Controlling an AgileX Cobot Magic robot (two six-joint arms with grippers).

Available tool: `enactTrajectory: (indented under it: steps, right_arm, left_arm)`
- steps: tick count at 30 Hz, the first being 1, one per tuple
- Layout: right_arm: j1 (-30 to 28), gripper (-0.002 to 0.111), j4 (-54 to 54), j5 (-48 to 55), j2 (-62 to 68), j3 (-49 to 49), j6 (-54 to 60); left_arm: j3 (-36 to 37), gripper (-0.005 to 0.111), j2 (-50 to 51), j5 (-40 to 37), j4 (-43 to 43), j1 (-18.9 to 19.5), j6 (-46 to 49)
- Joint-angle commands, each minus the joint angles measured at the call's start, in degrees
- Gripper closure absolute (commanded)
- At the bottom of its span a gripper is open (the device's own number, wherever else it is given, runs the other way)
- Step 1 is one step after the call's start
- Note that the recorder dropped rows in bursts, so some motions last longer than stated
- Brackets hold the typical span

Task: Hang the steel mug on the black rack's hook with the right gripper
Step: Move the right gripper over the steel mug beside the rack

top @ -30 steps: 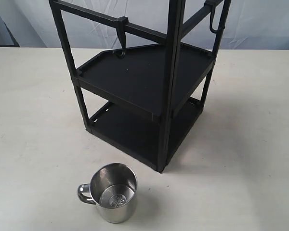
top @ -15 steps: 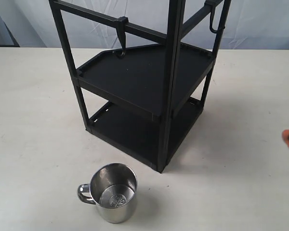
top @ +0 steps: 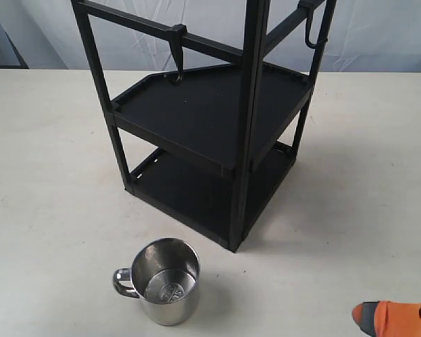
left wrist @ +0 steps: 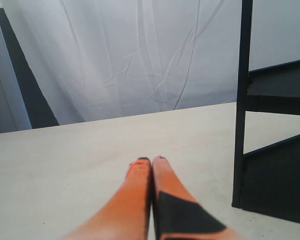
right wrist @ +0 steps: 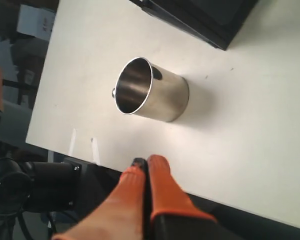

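The steel mug (top: 165, 281) stands upright on the white table near the front edge, handle to the left; the right wrist view shows its steel mug (right wrist: 149, 92) from the side. Behind it rises the black rack (top: 210, 119) with two tray shelves. The hook (top: 177, 56) with its clamp block hangs from the upper front rail. My right gripper (top: 358, 314) enters at the lower right corner, shut and empty, well to the right of the mug; its tips (right wrist: 146, 161) are pressed together. My left gripper (left wrist: 151, 160) is shut over bare table beside a rack post.
A thinner, longer J-shaped hook (top: 310, 31) hangs at the rack's upper right. A white curtain (left wrist: 140, 55) backs the table. In the right wrist view the table's front edge (right wrist: 140, 175) runs just under the fingertips, with dark equipment below.
The right gripper came into the exterior view at the right edge, then dropped to the lower right corner and reached further left. Mug and rack have not moved.
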State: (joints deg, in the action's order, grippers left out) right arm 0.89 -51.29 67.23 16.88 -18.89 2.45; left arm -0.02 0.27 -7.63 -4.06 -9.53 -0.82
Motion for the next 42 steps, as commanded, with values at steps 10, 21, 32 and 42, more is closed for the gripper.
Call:
enactTrajectory:
  steps: [10,21,32,42]
  right_arm:
    - [-0.2,0.108,0.0,-1.1,14.8,-5.0,7.8]
    - [-0.2,0.108,43.4,-15.8,28.8,-21.3,-8.1]
    - [14.3,0.108,41.6,-13.4,40.0,-31.8,-12.6]
    - [55.7,0.109,48.9,-13.5,49.9,-31.2,-39.7]
  left_arm:
    - [0.0,0.105,-0.3,0.3,0.0,-0.3,-0.1]
    - [0.0,0.105,-0.3,0.3,0.0,-0.3,-0.1]
    - [0.0,0.105,-0.3,0.3,0.0,-0.3,-0.1]
    - [0.0,0.105,-0.3,0.3,0.0,-0.3,-0.1]
